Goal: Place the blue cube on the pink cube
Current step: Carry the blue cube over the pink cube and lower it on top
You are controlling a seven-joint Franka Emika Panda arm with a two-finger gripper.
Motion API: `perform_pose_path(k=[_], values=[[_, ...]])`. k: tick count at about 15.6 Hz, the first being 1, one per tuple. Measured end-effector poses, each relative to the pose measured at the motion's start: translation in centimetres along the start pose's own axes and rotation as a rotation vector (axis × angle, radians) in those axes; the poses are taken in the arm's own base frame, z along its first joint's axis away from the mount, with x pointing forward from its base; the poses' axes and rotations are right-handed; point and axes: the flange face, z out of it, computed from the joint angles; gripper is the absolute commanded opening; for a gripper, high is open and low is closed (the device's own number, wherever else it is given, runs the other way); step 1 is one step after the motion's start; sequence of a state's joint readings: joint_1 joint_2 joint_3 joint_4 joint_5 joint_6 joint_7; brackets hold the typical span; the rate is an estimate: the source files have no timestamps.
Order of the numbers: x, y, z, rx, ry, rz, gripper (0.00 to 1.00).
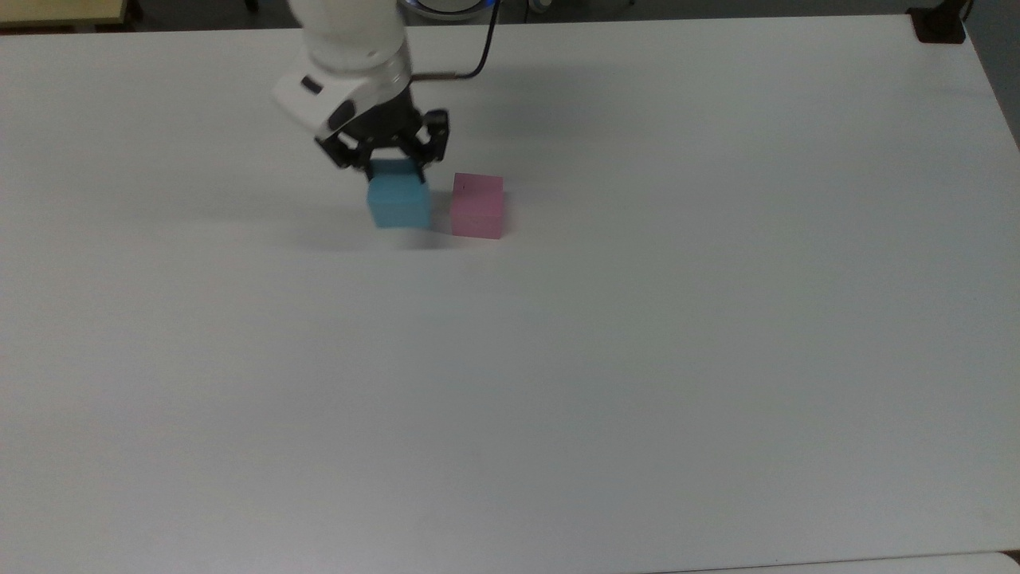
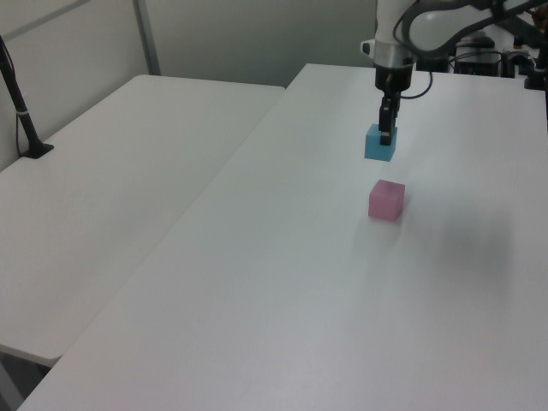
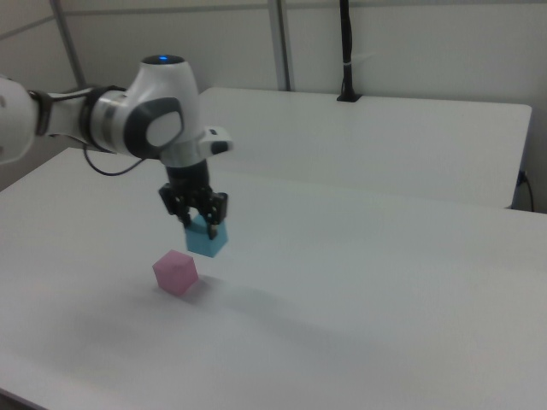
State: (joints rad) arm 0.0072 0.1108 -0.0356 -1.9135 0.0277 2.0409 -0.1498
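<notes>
Carrying the blue cube (image 1: 398, 203) in the air, the pincer (image 1: 392, 166) pinches it by its upper part, fingers pressed on two opposite faces. Blue cube hangs off the tabletop (image 1: 637, 359), its shadow below; in the top view it sits just beside the pink cube (image 1: 477, 206), on the top view's left of it. Pink cube rests on the tabletop, untouched. To do this step well: judging from the right view, more height may be needed before crossing over the pink cube's top. Centre above it, keep faces square to the pink cube, lower gently, release only once seated flat.
</notes>
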Motion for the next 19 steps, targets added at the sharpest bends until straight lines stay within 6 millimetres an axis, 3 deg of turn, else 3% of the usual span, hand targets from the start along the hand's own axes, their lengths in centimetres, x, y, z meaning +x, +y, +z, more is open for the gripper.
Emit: perform_pose_path(k=[2, 4, 10, 11, 13, 14, 19], values=[[-1.2, -2.9, -0.8, 0.005, -0.015, -0.005, 0.51], [-1.5, -5.3, -0.4, -0.019, -0.028, 0.014, 0.51], [-1.7, -8.9, 1.7, -0.077, -0.061, 0.09, 0.51], [-1.7, -9.2, 2.0, -0.085, -0.065, 0.091, 0.57], [-1.9, -9.5, 2.8, -0.104, -0.079, 0.083, 0.93], [-1.9, -9.5, 3.3, -0.109, -0.087, 0.081, 1.0], [-1.7, -9.4, 4.5, -0.113, -0.107, 0.111, 1.0]])
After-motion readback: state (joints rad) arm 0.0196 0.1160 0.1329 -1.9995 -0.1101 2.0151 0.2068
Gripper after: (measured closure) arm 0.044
